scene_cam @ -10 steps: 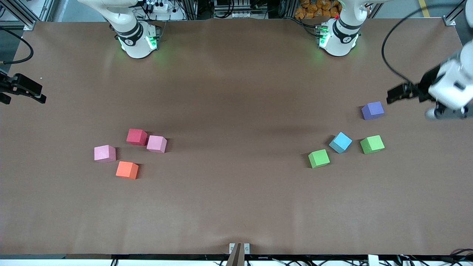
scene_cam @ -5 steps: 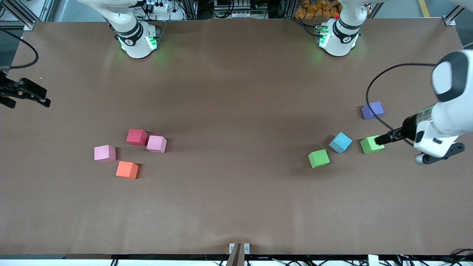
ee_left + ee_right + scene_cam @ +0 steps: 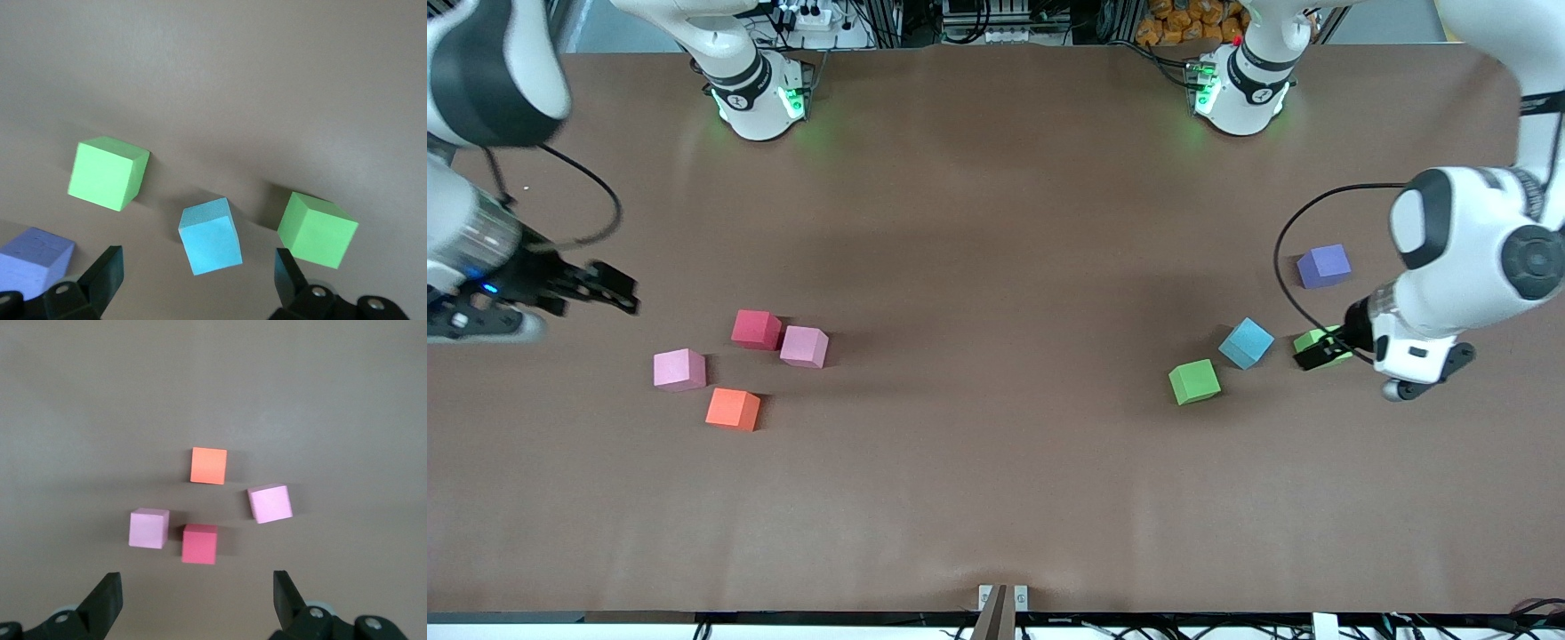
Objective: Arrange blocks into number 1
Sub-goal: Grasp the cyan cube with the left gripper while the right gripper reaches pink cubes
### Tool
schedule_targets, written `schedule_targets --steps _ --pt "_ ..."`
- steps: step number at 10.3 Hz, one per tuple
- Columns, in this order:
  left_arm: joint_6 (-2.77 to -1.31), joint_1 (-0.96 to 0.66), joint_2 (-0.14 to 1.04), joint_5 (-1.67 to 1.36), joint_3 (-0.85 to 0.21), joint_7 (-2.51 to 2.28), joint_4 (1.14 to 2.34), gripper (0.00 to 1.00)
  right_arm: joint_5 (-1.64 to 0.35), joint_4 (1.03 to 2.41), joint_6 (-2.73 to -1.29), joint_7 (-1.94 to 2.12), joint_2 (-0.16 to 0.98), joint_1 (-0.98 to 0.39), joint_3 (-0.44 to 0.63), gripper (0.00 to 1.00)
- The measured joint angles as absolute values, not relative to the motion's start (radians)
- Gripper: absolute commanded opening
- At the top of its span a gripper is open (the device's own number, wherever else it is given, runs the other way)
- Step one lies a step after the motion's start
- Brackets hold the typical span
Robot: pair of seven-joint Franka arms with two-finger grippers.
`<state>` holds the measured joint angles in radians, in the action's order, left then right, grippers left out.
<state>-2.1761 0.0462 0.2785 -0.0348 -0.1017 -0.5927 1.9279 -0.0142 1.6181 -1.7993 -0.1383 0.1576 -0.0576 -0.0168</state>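
Since a second ago both arms have swung in from the table ends: the left gripper (image 3: pixel 1319 354) went from beside the matte purple cube (image 3: pixel 1323 266) to over the green cube nearest the left arm's end (image 3: pixel 1313 338), and the right gripper (image 3: pixel 609 293) moved in from the table edge toward the warm-coloured cluster; no blocks shifted. Left gripper hangs well above that green cube, partly covering it in the front view; jaws spread wide, nothing between them. Left wrist view: fingers (image 3: pixel 103 273) wide apart, with the matte light blue cube (image 3: pixel 210 235) between their lines, one green cube on each side of it (image 3: pixel 107 173) (image 3: pixel 316 229), purple cube (image 3: pixel 35 253) at the frame edge. On the brown table (image 3: pixel 996 498) the light blue cube (image 3: pixel 1246 342) sits between the two green ones, the second green cube (image 3: pixel 1194 381) being nearest the front camera; purple is farthest from it; all four apart. Right gripper is over bare table toward the right arm's end, clear of the blocks, jaws open and empty; its fingers (image 3: pixel 107 597) frame the cluster in the right wrist view. Cluster: matte red cube (image 3: pixel 756 329) close to one matte pink cube (image 3: pixel 804 346), second pink cube (image 3: pixel 679 369) apart nearer the right arm's end, matte orange cube (image 3: pixel 733 409) nearest the front camera. Same four in the right wrist view: orange (image 3: pixel 209 465), pinks (image 3: pixel 270 503) (image 3: pixel 149 528), red (image 3: pixel 199 543). Blocks lie in two loose groups, no digit formed.
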Motion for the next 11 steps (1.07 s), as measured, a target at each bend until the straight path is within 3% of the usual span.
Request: schedule_targets --steps 4,11 --pt "-2.314 0.023 0.296 -0.035 -0.104 -0.683 2.076 1.0 -0.085 1.623 -1.87 -0.259 0.268 -0.097 -0.017 1.0" --pt "-2.414 -0.027 0.418 -0.021 -0.101 -0.79 2.106 1.0 -0.091 1.725 -2.008 -0.289 0.382 -0.174 -0.017 1.0"
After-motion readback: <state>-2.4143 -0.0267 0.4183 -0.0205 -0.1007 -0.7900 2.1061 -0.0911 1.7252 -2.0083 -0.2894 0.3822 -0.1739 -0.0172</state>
